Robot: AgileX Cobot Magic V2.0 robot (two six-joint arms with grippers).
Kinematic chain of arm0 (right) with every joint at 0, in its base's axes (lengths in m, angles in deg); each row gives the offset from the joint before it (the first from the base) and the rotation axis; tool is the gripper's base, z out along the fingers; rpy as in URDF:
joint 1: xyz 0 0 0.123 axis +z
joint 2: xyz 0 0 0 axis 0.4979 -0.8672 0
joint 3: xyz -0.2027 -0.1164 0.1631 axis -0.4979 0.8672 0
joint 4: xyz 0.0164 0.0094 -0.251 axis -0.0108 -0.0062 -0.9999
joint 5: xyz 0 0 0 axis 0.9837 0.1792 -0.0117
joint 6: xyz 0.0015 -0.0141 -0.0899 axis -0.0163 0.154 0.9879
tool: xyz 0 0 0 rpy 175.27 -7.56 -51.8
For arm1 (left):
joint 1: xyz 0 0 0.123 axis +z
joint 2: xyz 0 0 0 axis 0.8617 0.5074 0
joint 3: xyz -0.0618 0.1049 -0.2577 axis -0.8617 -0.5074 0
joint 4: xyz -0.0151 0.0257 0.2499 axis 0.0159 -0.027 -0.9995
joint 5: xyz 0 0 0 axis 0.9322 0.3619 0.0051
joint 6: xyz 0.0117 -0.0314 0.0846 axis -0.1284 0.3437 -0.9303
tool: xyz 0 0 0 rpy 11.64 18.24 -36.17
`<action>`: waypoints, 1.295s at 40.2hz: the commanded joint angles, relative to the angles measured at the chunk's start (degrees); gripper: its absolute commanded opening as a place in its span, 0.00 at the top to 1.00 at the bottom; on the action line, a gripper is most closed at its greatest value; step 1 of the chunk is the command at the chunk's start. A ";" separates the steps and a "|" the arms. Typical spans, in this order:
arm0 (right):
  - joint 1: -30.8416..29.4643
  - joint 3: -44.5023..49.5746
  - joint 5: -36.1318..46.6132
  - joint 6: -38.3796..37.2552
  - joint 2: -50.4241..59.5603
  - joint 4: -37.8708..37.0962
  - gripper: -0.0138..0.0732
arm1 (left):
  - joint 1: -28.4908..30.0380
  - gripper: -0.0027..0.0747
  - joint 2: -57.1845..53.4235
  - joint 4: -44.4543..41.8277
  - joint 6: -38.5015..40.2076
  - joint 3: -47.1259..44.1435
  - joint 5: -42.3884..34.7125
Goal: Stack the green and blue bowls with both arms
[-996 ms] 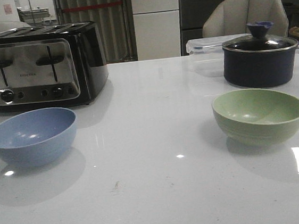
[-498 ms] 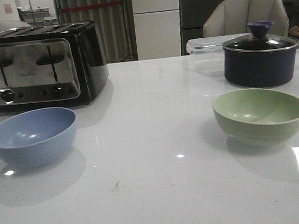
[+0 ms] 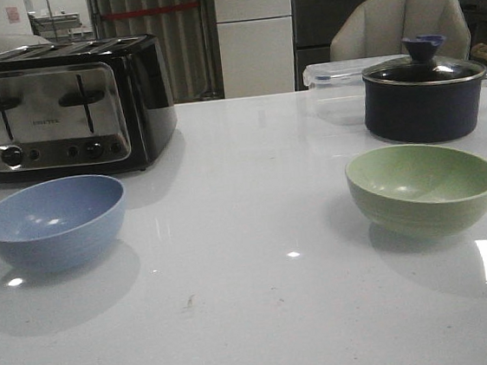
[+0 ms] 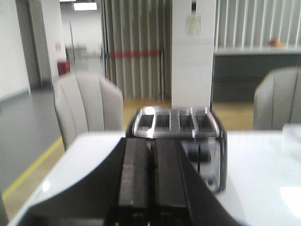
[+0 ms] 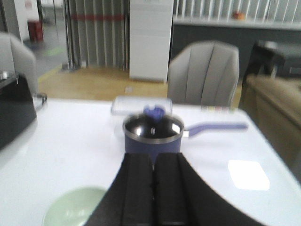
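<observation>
front view is dim and sharp; ceiling light is reflected as glare patches on the glossy table, soft shadows cast under the bowls. both wrist views are brighter but blurred, fingers and backgrounds out of focus.

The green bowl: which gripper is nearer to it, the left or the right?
Right. The right gripper is above the table with the green bowl ahead of and well below its fingers. The left gripper faces the toaster; its view shows no green bowl.
</observation>
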 commanded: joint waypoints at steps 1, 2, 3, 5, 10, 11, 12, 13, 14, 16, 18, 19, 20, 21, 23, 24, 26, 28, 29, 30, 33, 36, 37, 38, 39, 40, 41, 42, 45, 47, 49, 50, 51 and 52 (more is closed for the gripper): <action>-0.29 -2.13 -0.63 0.49 -4.53 1.15 0.79 | 0.07 0.84 4.10 0.23 0.11 2.26 1.50; -0.29 -2.13 -1.84 0.49 -5.54 1.27 0.79 | 0.07 0.84 4.99 0.23 0.11 2.26 2.88; -0.29 -2.13 -2.67 0.49 -6.28 1.27 0.79 | 0.07 0.84 5.60 0.23 0.11 2.26 3.85; -0.29 -2.13 -4.52 0.49 -8.06 1.27 0.79 | 0.07 0.84 7.10 0.23 0.11 2.26 5.79; -0.29 -2.13 -8.22 0.49 -13.20 1.27 0.79 | 0.07 0.84 11.05 0.23 0.11 2.26 9.16; -0.29 -2.13 -8.84 0.49 -14.20 1.27 0.79 | 0.07 0.84 11.57 0.23 0.11 2.26 9.60; -0.29 -2.13 -9.27 0.49 -15.15 1.27 0.79 | 0.07 0.84 12.19 0.38 0.11 2.26 10.51; -0.29 -2.13 -9.93 0.49 -15.83 1.27 0.79 | 0.07 0.84 12.77 1.29 0.11 2.26 11.67; -0.29 -2.13 -10.56 0.49 -16.71 1.27 0.79 | 0.07 0.84 13.23 1.88 0.11 2.26 13.09; -0.29 -2.13 -11.58 0.49 -18.18 1.27 0.79 | 0.07 0.84 13.91 2.59 0.11 2.26 14.53; -0.29 -2.06 -12.26 0.49 -19.56 1.27 0.79 | 0.07 0.84 14.60 2.75 0.11 2.26 14.43; -0.29 -2.06 -12.59 0.49 -20.34 1.27 0.79 | 0.07 0.84 14.93 2.75 0.11 2.26 14.42; -0.29 -2.06 -12.92 0.49 -20.86 1.27 0.79 | 0.07 0.84 15.30 2.75 0.11 2.26 14.17; -0.29 -2.06 -13.22 0.49 -21.51 1.27 0.79 | 0.07 0.84 15.54 2.75 0.11 2.26 13.87; -0.29 -2.06 -13.81 0.49 -22.55 1.27 0.79 | 0.07 0.84 15.97 2.75 0.11 2.26 13.53; -0.29 -2.06 -14.03 0.49 -22.95 1.27 0.79 | 0.07 0.84 16.00 2.75 0.11 2.26 13.53; -0.29 -2.06 -14.37 0.49 -23.90 1.27 0.79 | 0.07 0.84 16.38 2.75 0.11 2.26 13.53; -0.29 -2.06 -14.69 0.49 -24.64 1.27 0.79 | 0.07 0.84 16.53 2.75 0.11 2.26 13.53; -0.29 -2.06 -14.69 0.49 -24.78 1.27 0.79 | 0.07 0.84 16.53 2.75 0.11 2.26 13.53; -0.29 -2.06 -14.82 0.49 -25.04 1.27 0.79 | 0.07 0.84 16.53 2.75 0.11 2.26 13.53; -0.29 -2.06 -14.82 0.49 -25.35 1.27 0.76 | 0.07 0.84 16.53 2.64 0.11 2.26 13.53; -0.29 -2.06 -14.82 0.49 -25.73 1.27 0.67 | 0.07 0.83 16.53 2.64 -0.04 2.26 13.53; -0.29 -2.06 -14.82 0.49 -25.73 1.27 0.62 | 0.07 0.82 16.53 2.64 -0.03 2.26 13.53; -0.29 -2.06 -14.82 0.49 -25.73 1.27 0.58 | 0.07 0.79 16.53 2.39 -0.03 2.26 13.53; -0.29 -2.06 -14.82 0.49 -25.73 1.27 0.52 | 0.07 0.77 16.53 2.12 -0.03 2.26 13.53; -0.29 -2.06 -14.76 0.49 -25.73 1.27 0.47 | 0.07 0.72 16.53 1.99 -0.03 2.26 13.53; -0.29 -2.06 -14.69 0.49 -25.73 1.27 0.41 | 0.07 0.66 16.53 1.71 -0.03 2.16 13.63; -0.29 -2.06 -14.68 0.49 -25.73 1.27 0.38 | 0.07 0.60 16.53 1.57 -0.03 2.16 13.63; -0.29 -2.06 -14.57 0.49 -25.73 1.27 0.29 | 0.07 0.39 16.53 1.57 -0.03 2.16 13.49; -0.29 -2.06 -14.42 0.49 -25.73 1.27 0.28 | 0.07 0.29 16.53 1.57 -0.03 2.16 13.49; -0.29 -2.06 -14.42 0.49 -25.73 1.27 0.29 | 0.07 0.24 16.53 1.57 -0.03 2.16 13.49; -0.29 -2.06 -14.42 0.49 -25.73 1.27 0.29 | 0.07 0.22 16.53 1.57 -0.03 2.16 13.49; -0.29 -2.06 -14.42 0.49 -25.73 1.27 0.29 | 0.07 0.23 16.53 1.57 -0.03 2.16 13.49; -0.29 -2.06 -14.42 0.49 -25.73 1.32 0.29 | 0.07 0.23 16.53 1.57 -0.03 2.16 13.49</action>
